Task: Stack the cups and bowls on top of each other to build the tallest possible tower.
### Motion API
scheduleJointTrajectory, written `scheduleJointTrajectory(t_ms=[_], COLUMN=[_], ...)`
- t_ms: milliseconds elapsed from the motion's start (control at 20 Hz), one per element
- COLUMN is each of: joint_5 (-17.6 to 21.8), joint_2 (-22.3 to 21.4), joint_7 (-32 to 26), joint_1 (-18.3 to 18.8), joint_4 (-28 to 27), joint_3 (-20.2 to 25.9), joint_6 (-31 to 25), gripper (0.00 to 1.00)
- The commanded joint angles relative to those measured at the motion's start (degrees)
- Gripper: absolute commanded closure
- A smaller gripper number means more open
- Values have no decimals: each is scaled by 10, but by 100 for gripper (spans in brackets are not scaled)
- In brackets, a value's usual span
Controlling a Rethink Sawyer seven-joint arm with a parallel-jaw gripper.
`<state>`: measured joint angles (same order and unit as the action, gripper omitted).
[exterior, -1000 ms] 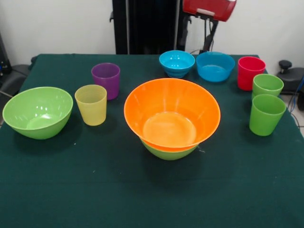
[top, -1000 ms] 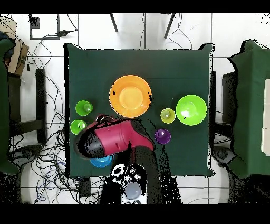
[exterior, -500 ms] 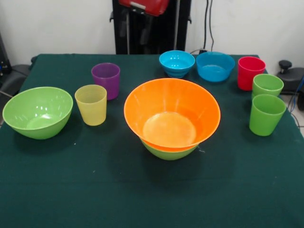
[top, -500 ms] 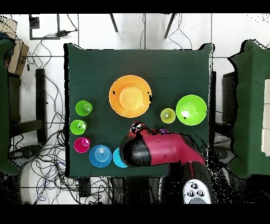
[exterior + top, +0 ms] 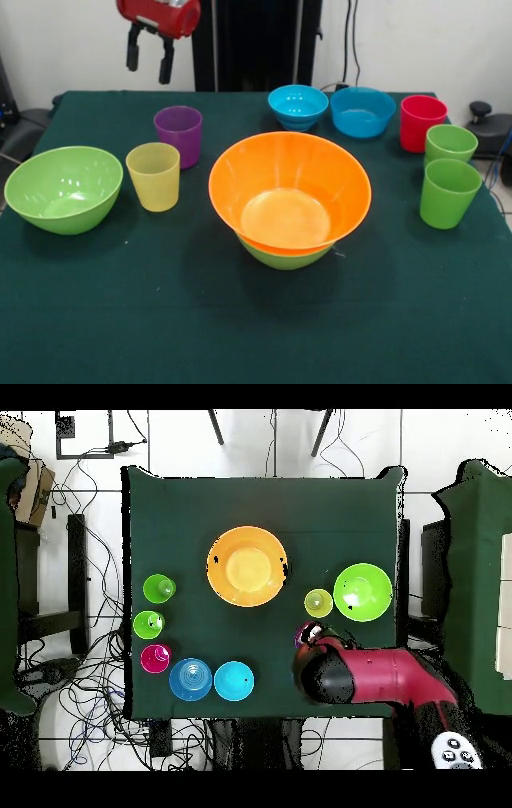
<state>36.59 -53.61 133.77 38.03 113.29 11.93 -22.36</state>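
Note:
The large orange bowl (image 5: pixel 290 192) sits nested in a lime green bowl (image 5: pixel 284 256) at the table's middle; this pile also shows in the overhead view (image 5: pixel 246 565). A second lime green bowl (image 5: pixel 64 188) stands at the left. The yellow cup (image 5: pixel 154 176) and the purple cup (image 5: pixel 178 134) stand between them. Two blue bowls (image 5: pixel 298 106) (image 5: pixel 362 111), the red cup (image 5: pixel 422 122) and two green cups (image 5: pixel 450 144) (image 5: pixel 448 192) stand at the right. My gripper (image 5: pixel 149 62) hangs open and empty, high above the far left, behind the purple cup.
In the overhead view the red arm (image 5: pixel 360 676) reaches over the table's far left corner and covers part of the purple cup (image 5: pixel 303 634). The black pedestal (image 5: pixel 256 44) stands behind the table's far edge.
The arm has swung across the far side of the table, from the right of the front view to the left. The gripper now shows whole. No cup or bowl has moved.

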Motion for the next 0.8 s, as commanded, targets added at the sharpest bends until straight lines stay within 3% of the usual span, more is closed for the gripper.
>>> scheduleJointTrajectory(t_ms=[50,450,800], joint_5=[89,137,134], joint_2=[50,91,107], joint_7=[-176,-197,-331], joint_1=[49,107,189], joint_4=[40,9,14], joint_3=[113,175,284], joint_6=[34,14,-65], gripper=[0,0,0])
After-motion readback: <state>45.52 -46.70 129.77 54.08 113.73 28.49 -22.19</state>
